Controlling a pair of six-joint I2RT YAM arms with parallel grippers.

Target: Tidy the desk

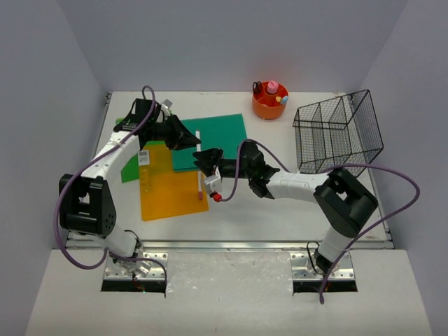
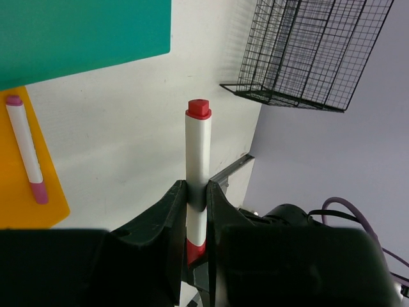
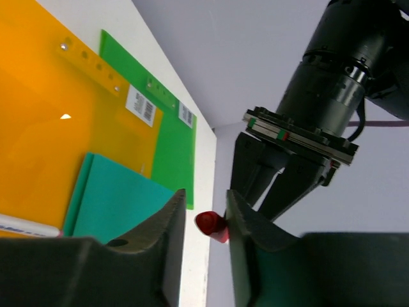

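Handover above mid desk [image 1: 294, 203]: left gripper [image 2: 197, 192] clamps marker [image 2: 198, 150], right gripper [image 3: 206, 195] jaws narrow round its red end, grip unclear; next likely right clamps, left releases, then orange cup [image 1: 267, 106] at 1 o'clock.

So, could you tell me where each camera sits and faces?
Top external: above, behind the arm bases, looking down on the desk; both arms show.
Left wrist: faces past the left gripper and its red-capped marker toward the wire basket.
Right wrist: faces past the right gripper, over the orange folder, at the left gripper.
Wrist views share that marker.
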